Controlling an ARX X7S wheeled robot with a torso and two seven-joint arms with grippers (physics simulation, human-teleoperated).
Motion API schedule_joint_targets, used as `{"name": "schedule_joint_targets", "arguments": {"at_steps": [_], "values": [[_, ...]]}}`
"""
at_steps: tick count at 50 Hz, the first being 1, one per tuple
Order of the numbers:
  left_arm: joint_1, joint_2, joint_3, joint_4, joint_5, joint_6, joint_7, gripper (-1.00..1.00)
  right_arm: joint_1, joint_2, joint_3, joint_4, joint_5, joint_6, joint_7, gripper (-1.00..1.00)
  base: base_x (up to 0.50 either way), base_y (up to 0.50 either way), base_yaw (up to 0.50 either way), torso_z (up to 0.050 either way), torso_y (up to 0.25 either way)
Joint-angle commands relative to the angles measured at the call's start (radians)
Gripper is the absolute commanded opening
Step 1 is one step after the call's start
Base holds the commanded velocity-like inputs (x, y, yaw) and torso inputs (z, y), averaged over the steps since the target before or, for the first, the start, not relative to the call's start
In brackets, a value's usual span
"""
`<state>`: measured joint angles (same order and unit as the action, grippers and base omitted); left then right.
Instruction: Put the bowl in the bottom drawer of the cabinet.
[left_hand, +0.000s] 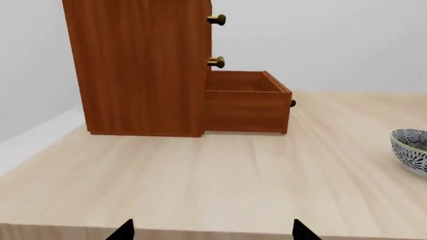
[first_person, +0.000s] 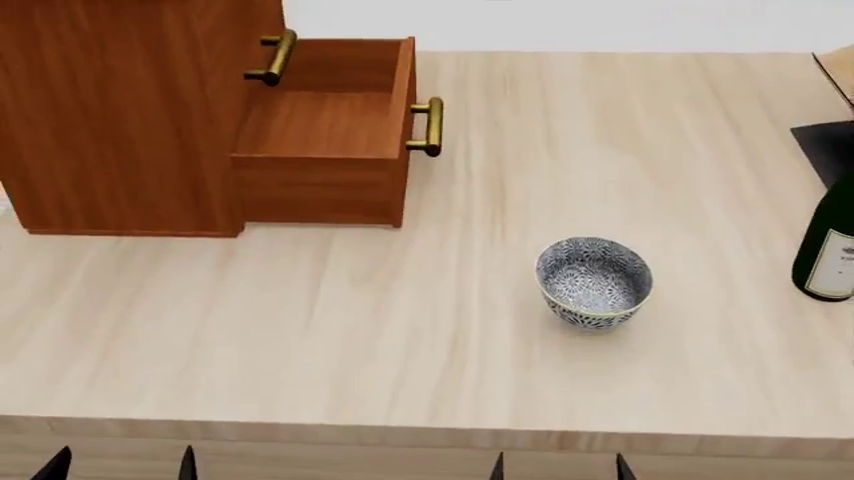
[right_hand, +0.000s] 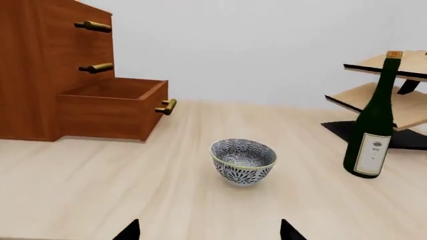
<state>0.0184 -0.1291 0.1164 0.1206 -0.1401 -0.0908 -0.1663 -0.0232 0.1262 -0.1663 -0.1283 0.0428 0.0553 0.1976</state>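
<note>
- Bench (first_person: 400, 340): pale wood-grain top; its near edge runs across the bottom of the head view, with bare surface between that edge and everything on it.
- Cabinet (first_person: 120, 110): reddish-brown, upper left of the head view, standing on the bench.
- Bottom drawer (first_person: 327, 150): pulled out toward the frame's middle, box open at the top and nothing seen inside; brass bar handle (first_person: 427, 126) on its front.
- Bowl (first_person: 594, 281): blue-patterned ceramic, upright on the bench, right of centre in the head view, well apart from the drawer and with bare bench all round it.
- Wine bottle (first_person: 830, 245): dark green, upright at the right edge, near the bowl but not touching.
- Rack (right_hand: 393, 90): pale wooden shelves behind the bottle, upper right of the right wrist view.
- Left gripper (first_person: 120, 465): only dark jaw tips show at the bottom edge, spread apart, holding nothing.
- Right gripper (first_person: 558, 466): tips likewise parted at the bottom edge, short of the bowl.
</note>
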Motion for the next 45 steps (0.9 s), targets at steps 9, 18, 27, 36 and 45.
{"name": "schedule_joint_targets", "arguments": {"at_steps": [9, 18, 27, 36, 45], "values": [[0.014, -0.019, 0.020, 0.040, 0.006, -0.012, -0.032, 1.00, -0.018, 0.022, -0.021, -0.063, 0.003, 0.022, 0.022, 1.00, 0.00, 0.00, 0.00, 0.050, 0.053], [0.017, -0.028, 0.025, 0.055, 0.001, -0.019, -0.040, 1.00, -0.018, 0.029, -0.029, -0.081, 0.002, 0.038, 0.033, 1.00, 0.00, 0.00, 0.00, 0.050, 0.052], [0.021, -0.036, 0.028, 0.071, -0.008, -0.028, -0.047, 1.00, -0.026, 0.038, -0.033, -0.119, 0.004, 0.052, 0.042, 1.00, 0.00, 0.00, 0.00, 0.050, 0.053], [0.028, -0.038, 0.026, 0.089, -0.008, -0.031, -0.069, 1.00, -0.032, 0.047, -0.048, -0.140, -0.027, 0.048, 0.066, 1.00, 0.00, 0.30, 0.00, 0.030, 0.029], [0.029, -0.045, 0.033, 0.098, -0.009, -0.039, -0.078, 1.00, -0.037, 0.056, -0.050, -0.159, -0.021, 0.050, 0.074, 1.00, 0.00, 0.50, 0.00, 0.000, 0.000]]}}
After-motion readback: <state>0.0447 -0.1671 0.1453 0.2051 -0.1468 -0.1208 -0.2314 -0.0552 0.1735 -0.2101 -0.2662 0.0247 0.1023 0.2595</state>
